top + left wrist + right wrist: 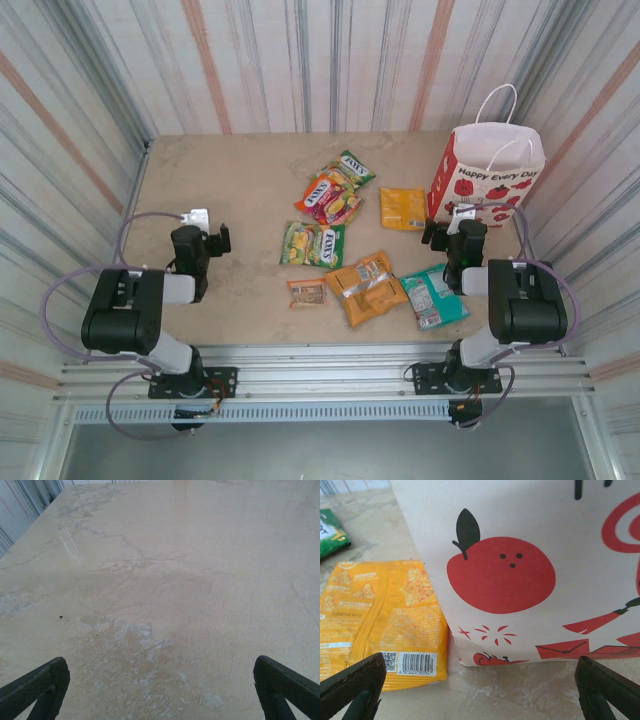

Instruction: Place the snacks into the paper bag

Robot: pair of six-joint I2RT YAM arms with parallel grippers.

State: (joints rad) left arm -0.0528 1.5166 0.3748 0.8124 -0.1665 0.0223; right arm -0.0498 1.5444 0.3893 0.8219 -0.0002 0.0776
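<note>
Seen from above, the left tool [208, 230] hangs over bare surface [230, 180] at about 9 o'clock from the pile of snacks, with its fingers spread wide and nothing between them. Its own camera shows the two dark fingertips [42, 682] far apart over pale, scuffed stone.

All seven packets lie flat on the surface, outside the bag. Leftmost is the small brown packet [307, 292]. At its 12 o'clock lies the green-yellow candy bag [312, 244]. Farther toward 12 o'clock is the red-orange candy bag [325, 197], which overlaps the green packet [353, 168] at its 1 o'clock. The large orange packet [366, 287] lies tilted, just beside the brown one at its 3 o'clock. The orange-yellow packet [402, 208] sits at 1 o'clock from the large orange one. The teal packet [433, 295] lies touching the large orange one at its 3 o'clock.

The right tool [451, 224] is at 12 o'clock from the teal packet, with its fingers spread wide and empty. Its own camera shows the orange-yellow packet, barcode up, just beside the bag's bottom edge; I cannot tell whether they touch.

The paper bag [490, 165] stands upright at the surface's 2 o'clock corner, with its mouth open and its cord handles up.
</note>
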